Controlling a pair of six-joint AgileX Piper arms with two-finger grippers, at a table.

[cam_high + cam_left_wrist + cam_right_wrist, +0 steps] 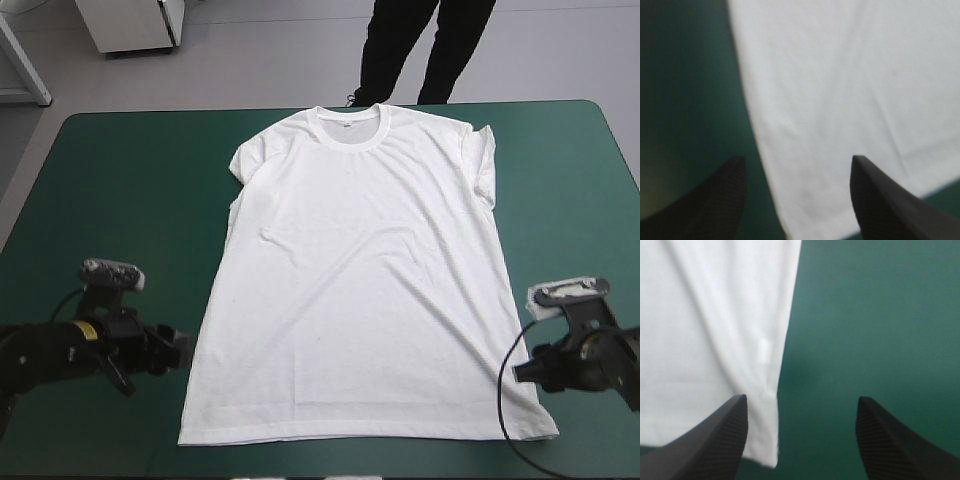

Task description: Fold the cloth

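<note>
T-shirt [360, 270] spread flat mid-table [120, 200], collar toward far edge, hem toward near edge. By hem's left corner: left tool [178, 345], fingers apart, the shirt's side edge ahead between them. By right corner: right tool [527, 370], fingers likewise apart.

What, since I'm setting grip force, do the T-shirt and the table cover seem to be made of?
T-shirt: thin, matte white knit, likely cotton; it shows soft creases and a ribbed collar. teal-green cover: smooth, flat, matte sheet with no visible weave; exact material unclear.
</note>
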